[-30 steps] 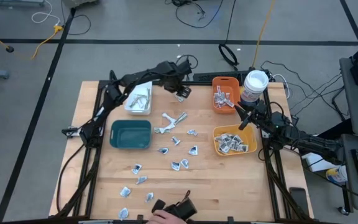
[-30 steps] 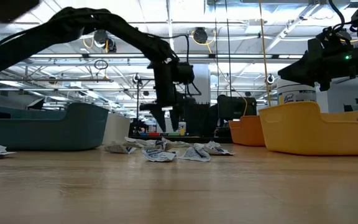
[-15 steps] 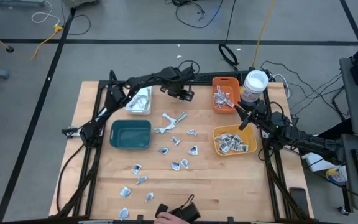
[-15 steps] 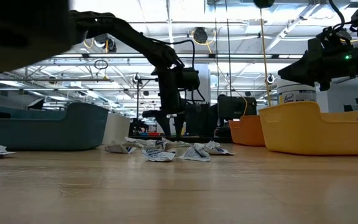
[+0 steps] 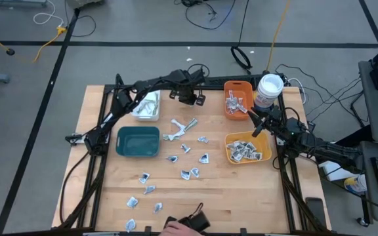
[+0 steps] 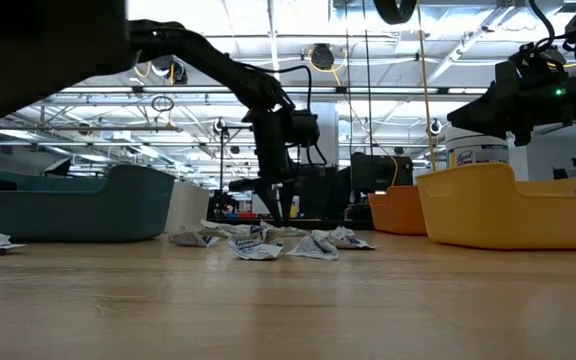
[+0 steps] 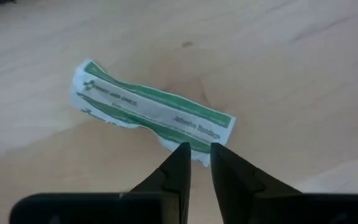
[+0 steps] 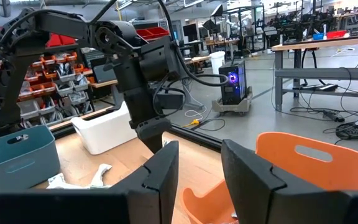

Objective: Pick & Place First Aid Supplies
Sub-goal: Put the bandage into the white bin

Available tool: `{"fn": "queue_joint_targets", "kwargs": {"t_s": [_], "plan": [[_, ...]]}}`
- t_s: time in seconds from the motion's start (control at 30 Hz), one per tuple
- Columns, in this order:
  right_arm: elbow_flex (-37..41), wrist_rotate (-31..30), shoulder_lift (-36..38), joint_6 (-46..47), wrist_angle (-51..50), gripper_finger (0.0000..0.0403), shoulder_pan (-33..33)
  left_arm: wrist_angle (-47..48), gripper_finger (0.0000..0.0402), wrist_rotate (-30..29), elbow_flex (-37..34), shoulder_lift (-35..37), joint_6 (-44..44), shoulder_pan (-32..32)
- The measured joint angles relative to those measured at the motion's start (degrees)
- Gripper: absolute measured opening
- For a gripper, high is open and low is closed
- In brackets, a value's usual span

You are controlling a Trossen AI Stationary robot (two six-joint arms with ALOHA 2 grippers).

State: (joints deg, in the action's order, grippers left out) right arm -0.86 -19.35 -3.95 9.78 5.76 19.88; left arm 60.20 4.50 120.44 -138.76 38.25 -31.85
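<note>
Both arms are matte black, built of slim tubular links joined by chunkier rounded joint housings, with thin black cables looped alongside. The left gripper point(image 7: 196, 163) ends in two flat, tapering black fingers; the right gripper point(image 8: 199, 169) has broader, blocky black fingers.

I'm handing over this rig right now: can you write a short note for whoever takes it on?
Left hand: down on the far side of the table, at a green-printed strip; grip not confirmed.
Right hand: open, holding nothing, hovering by the orange bin.
Done: packets lie in the white bin, orange bin and yellow bin.
Left: many loose packets across the table's middle and near edge.
</note>
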Motion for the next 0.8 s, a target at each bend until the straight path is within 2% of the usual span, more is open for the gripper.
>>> {"fn": "queue_joint_targets", "kwargs": {"t_s": [0.1, 0.2, 0.33, 0.5, 0.63, 0.7, 0.8], "plan": [[0.0, 0.0, 0.0, 0.0, 0.0, 0.0116, 0.0, 0.41, 0.0063, 2.91, 0.0, 0.26, -2.98, -0.33], [0.0, 0.01, 0.0, 0.0, 0.0, 0.0118, 0.01, 1.44, 0.0063, 2.84, 0.16, 1.16, -14.7, -0.65], [0.0, 0.02, 0.0, 0.0, 0.0, 0.0118, 0.02, 2.26, 0.0063, 2.33, 1.1, 1.49, -35.91, -1.25], [0.0, 0.0, 0.0, 0.0, 0.0, 0.0115, 0.01, 2.96, 0.0063, -0.56, 1.36, 1.49, -66.61, -1.0], [0.0, 0.0, 0.0, 0.0, 0.0, 0.0116, 0.01, 3.01, 0.0063, 0.92, 1.36, 1.49, -87.92, -1.08], [0.0, 0.0, 0.0, 0.0, 0.0, 0.0117, 0.01, 2.86, 0.0068, 1.05, 1.36, 1.49, -93.19, -1.28], [0.0, 0.0, 0.0, 0.0, 0.0, 0.0116, 0.01, 2.91, 0.0098, 1.34, 1.36, 1.49, -96.95, -1.62]]}}
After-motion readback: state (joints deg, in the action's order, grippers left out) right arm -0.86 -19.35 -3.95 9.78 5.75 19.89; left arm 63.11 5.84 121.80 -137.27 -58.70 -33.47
